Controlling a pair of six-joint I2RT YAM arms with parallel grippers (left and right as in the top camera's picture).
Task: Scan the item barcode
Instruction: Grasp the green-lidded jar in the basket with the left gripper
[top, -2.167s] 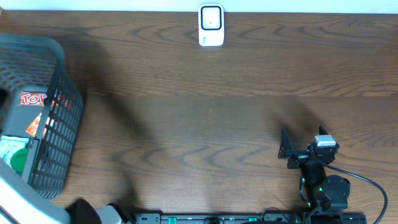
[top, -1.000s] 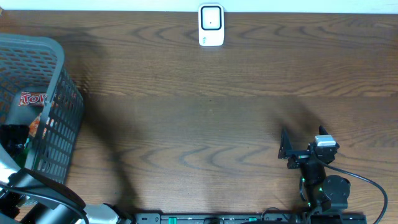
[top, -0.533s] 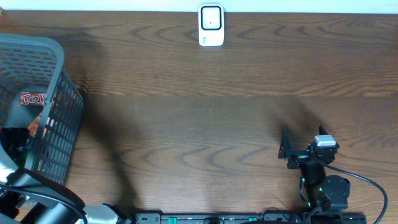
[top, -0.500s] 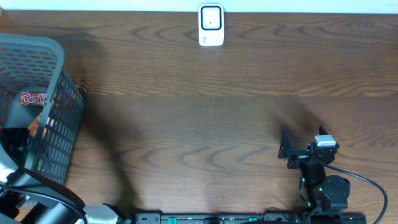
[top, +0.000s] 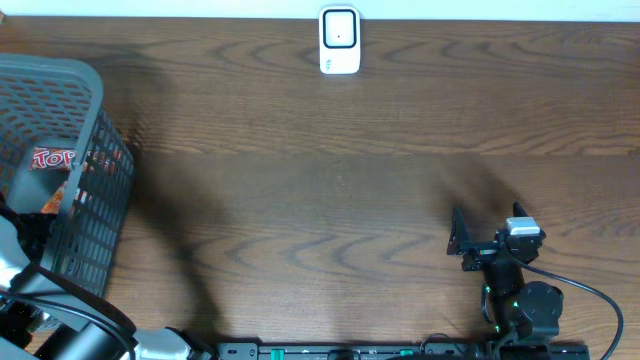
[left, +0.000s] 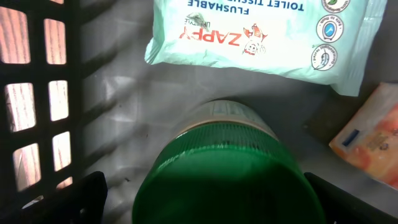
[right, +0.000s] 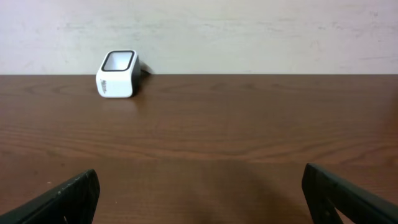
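Green-lidded jar (left: 227, 168) low-centre in left wrist view, inside basket (top: 95, 170), lid end toward lens, squarely between wide-apart jaws of left gripper (left: 217, 199). Right gripper (top: 460, 242), jaws likewise apart, lower right overhead, well away.

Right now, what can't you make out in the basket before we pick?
Left wrist view: green-lidded jar, the lid faces the lens and hides its label and any barcode.
Left wrist view: orange packet, cut off by the right edge, unidentifiable.
Left wrist view: wipes pack, top cut off, no barcode shows.
Overhead: red packet, partly covered by the basket wall.
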